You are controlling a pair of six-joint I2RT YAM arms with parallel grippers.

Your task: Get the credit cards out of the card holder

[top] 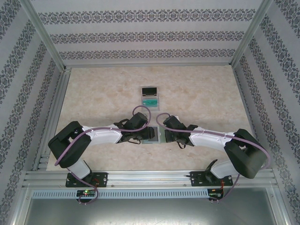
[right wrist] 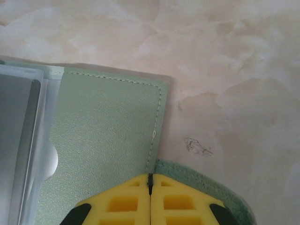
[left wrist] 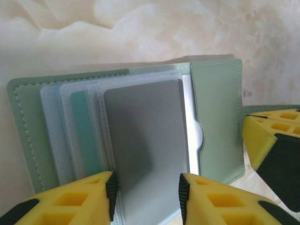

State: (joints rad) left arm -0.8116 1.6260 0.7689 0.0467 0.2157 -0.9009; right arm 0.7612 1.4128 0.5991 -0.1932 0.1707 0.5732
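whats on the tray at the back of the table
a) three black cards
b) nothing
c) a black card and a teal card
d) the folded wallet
c: the tray holds a black card with a teal card just nearer the arms.

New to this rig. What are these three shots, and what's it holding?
Two robot arms bolted to a table. The wide shot looks down from above and behind them; the other two come from wrist cameras, so the yellow fingers are each arm's own tool. Between them lies an open green card holder. The left tool stands open over a grey card in the holder's pocket. The right tool is shut at the holder's edge; whether it pinches anything I cannot tell. Further back, a tray holds a black card and a teal card.
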